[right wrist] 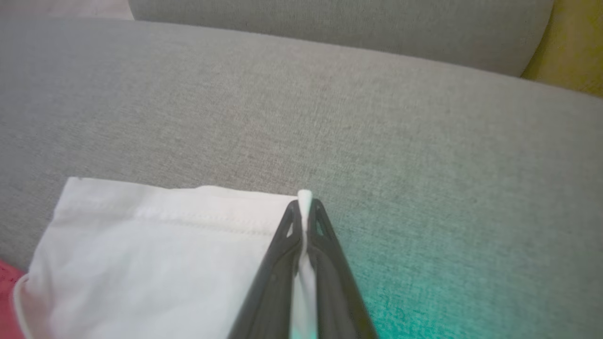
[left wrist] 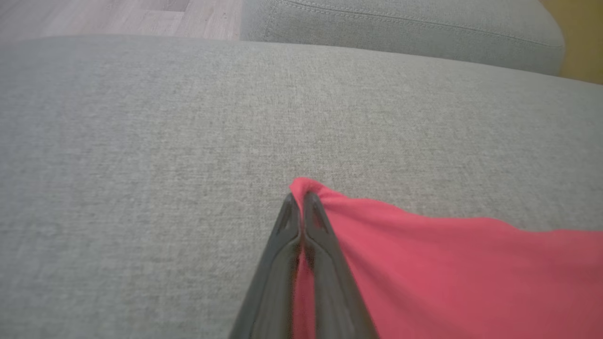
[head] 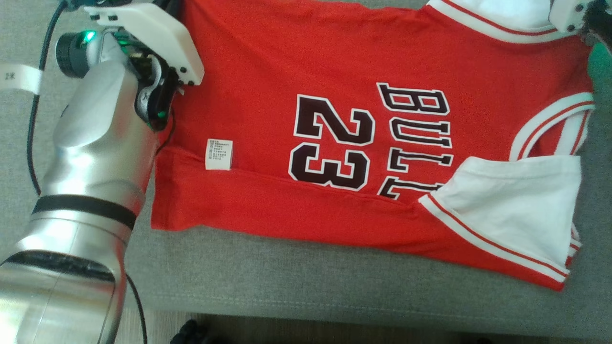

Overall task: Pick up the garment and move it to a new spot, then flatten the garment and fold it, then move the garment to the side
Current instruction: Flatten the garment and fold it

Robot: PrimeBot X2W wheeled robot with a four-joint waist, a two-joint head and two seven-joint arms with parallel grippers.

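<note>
well, at the far left the silver left forearm (head: 91, 191) extends over the grey sofa cushion (head: 287, 277). the left gripper (left wrist: 300, 197) has its two dark fingers pressed together on a corner of the red hem. the garment (head: 267, 71), a red jersey, lies spread flat across the cushion, its near edge folded up along a crease beside a white care label (head: 219, 154). further right come the number 23 and dark lettering, then a white sleeve (head: 516, 200) lying on the red. at the far right, the right gripper (right wrist: 305, 203) is clamped on the edge of the garment's other white part.
</note>
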